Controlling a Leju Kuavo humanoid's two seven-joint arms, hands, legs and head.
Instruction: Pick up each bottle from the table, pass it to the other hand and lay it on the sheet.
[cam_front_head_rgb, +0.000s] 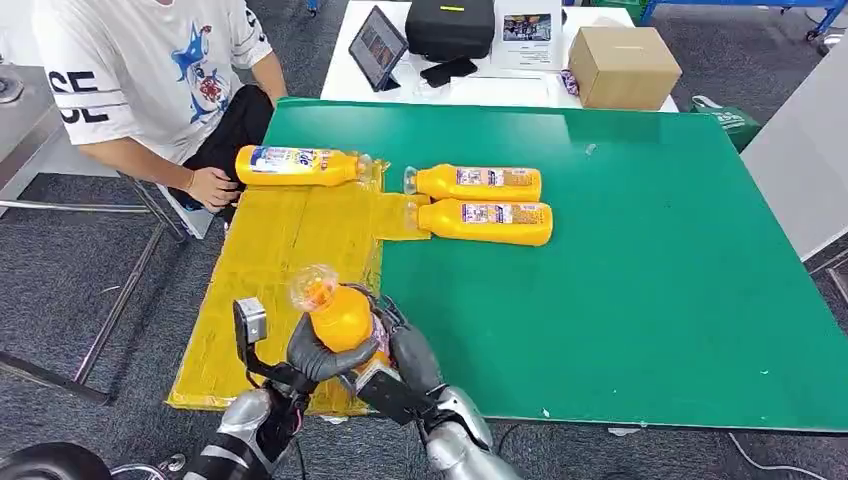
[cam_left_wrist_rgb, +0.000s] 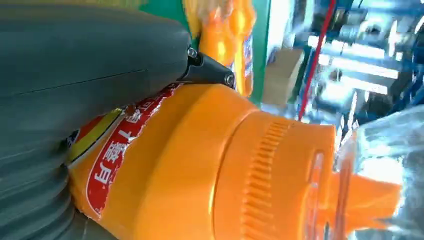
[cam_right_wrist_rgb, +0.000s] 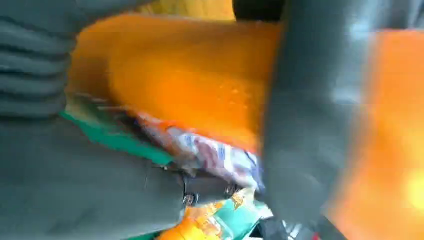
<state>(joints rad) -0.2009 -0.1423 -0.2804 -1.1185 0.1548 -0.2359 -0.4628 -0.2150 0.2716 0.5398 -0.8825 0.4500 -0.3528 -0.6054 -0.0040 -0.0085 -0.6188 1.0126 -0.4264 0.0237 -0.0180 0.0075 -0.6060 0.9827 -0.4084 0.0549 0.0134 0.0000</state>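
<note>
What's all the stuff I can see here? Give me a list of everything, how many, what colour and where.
Held bottle: one, orange, upright between both hands above the sheet's near end.
Bottle on sheet: one, orange, lying at the sheet's far end.
Bottles on table: two, orange, lying side by side, caps toward the sheet.
Sheet: one, yellow, over the table's left edge.
Table: one, green.
Box: one, brown, on the white table behind.
Tablet: one, dark, propped there.
Case: one, black, there.
Person: one, white shirt, seated far left.
Left hand: grey, gripping the held bottle.
Right hand: grey, open beside it.
</note>
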